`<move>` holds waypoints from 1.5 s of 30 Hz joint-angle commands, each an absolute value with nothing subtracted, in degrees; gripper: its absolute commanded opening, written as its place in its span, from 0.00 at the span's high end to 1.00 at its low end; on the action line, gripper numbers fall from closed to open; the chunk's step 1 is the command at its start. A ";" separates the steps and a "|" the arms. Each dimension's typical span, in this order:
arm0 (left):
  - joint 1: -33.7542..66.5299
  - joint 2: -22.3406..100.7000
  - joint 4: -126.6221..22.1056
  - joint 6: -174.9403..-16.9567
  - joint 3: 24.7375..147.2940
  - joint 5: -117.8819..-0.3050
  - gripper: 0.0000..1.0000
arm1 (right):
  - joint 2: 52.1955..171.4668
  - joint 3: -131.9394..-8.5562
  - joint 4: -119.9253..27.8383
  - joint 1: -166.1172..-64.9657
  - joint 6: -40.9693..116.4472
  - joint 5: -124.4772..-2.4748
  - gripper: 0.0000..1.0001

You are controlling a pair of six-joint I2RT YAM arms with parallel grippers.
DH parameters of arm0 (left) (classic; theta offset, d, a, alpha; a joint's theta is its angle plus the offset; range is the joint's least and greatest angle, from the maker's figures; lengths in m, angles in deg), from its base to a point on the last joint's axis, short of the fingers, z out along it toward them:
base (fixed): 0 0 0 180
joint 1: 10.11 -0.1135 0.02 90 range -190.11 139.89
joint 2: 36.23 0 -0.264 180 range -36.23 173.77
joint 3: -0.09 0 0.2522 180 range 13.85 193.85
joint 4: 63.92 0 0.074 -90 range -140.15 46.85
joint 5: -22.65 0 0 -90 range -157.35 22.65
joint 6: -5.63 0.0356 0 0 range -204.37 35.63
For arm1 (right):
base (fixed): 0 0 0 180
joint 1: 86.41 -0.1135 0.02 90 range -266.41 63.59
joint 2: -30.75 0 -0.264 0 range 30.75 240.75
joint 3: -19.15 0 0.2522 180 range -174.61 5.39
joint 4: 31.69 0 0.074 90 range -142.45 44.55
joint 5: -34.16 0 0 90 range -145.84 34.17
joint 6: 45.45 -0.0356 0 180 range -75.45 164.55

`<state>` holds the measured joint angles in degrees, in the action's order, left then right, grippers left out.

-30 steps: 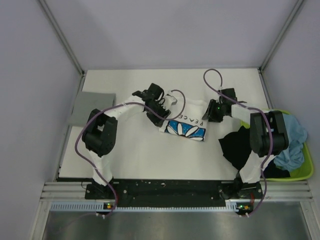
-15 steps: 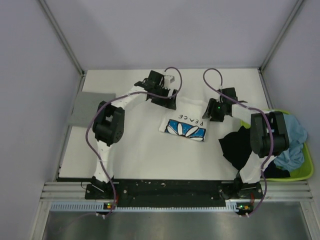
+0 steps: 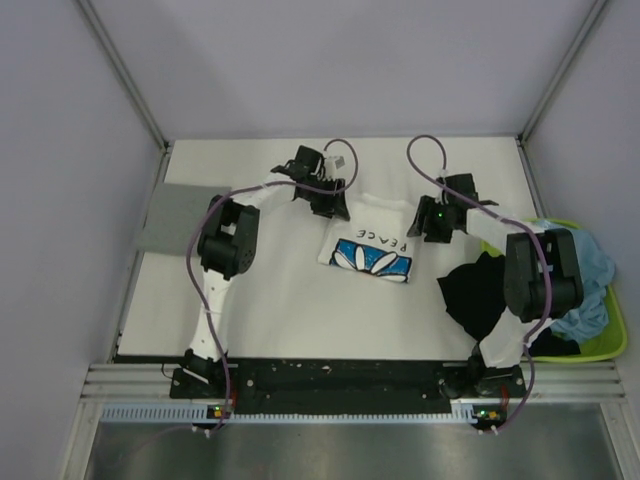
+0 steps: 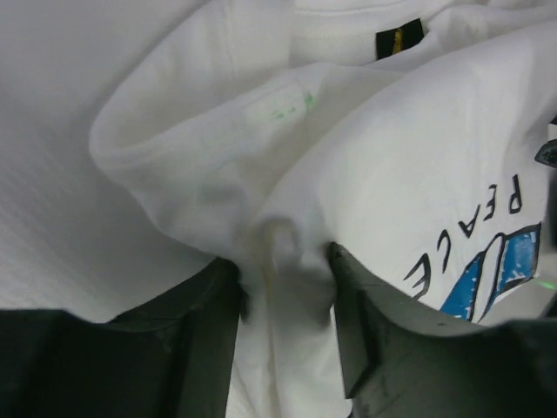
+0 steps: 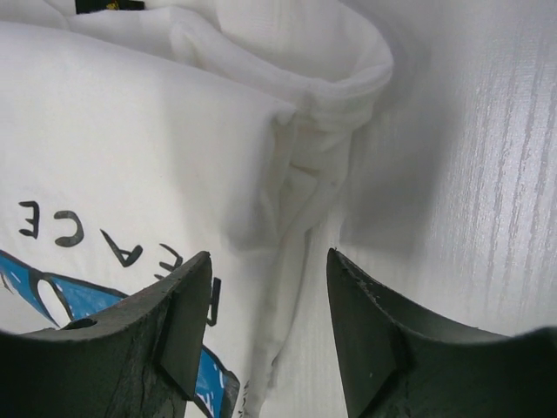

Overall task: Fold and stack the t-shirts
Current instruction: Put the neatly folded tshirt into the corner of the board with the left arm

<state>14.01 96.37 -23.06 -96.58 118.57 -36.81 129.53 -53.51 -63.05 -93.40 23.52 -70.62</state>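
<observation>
The white t-shirt (image 3: 372, 245) with the blue flower print and the word PEACE lies folded in the middle of the white surface (image 3: 280, 300), neckline towards the far wall. The left arm (image 3: 228, 240) reaches to the shirt's far left corner. In its wrist view the left jaws are closing on a raised wrinkle of the white cloth, which fills the gap and touches both dark fingers (image 4: 204, 340). The right arm (image 3: 540, 270) reaches to the far right corner. The right jaws stand released, their fingers (image 5: 370, 340) apart above the shirt's bunched side edge, with the cloth under one side of the gap and bare surface under the other. A small black label (image 4: 399, 37) shows at the neckline. A plain grey square pad (image 3: 183, 218) lies flat at the left edge of the surface, well apart from the white t-shirt. On the right, a black t-shirt (image 3: 475, 290) spills from the lime-green tray (image 3: 615, 335) onto the surface, and a light blue t-shirt (image 3: 590, 280) is heaped inside the tray.
</observation>
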 commanded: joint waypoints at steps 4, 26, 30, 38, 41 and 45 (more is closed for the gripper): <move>14.15 99.31 -23.26 -98.52 118.79 -25.08 1.00 | 121.37 -54.20 -64.08 -92.92 26.44 -68.41 0.41; -0.96 72.77 -17.02 -71.38 100.60 -53.18 1.00 | 106.95 -51.04 -67.33 -93.01 34.01 -61.90 0.01; -3.08 68.99 -16.32 -65.83 100.94 -61.09 1.00 | 107.21 -50.95 -67.60 -93.01 34.27 -61.37 0.01; -4.40 64.68 -15.35 -55.64 101.65 -74.63 1.00 | 107.21 -50.86 -67.77 -93.01 35.67 -61.02 0.01; -4.92 63.27 -15.26 -52.91 101.65 -78.33 1.00 | 107.21 -50.86 -67.77 -92.92 35.76 -61.20 0.01; -5.54 60.46 -14.74 -49.66 101.21 -81.41 1.00 | 107.48 -51.04 -67.77 -92.92 36.20 -61.02 0.01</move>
<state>-4.66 66.60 -14.49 -55.38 100.65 -74.69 109.10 -50.84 -68.32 -93.40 34.90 -61.66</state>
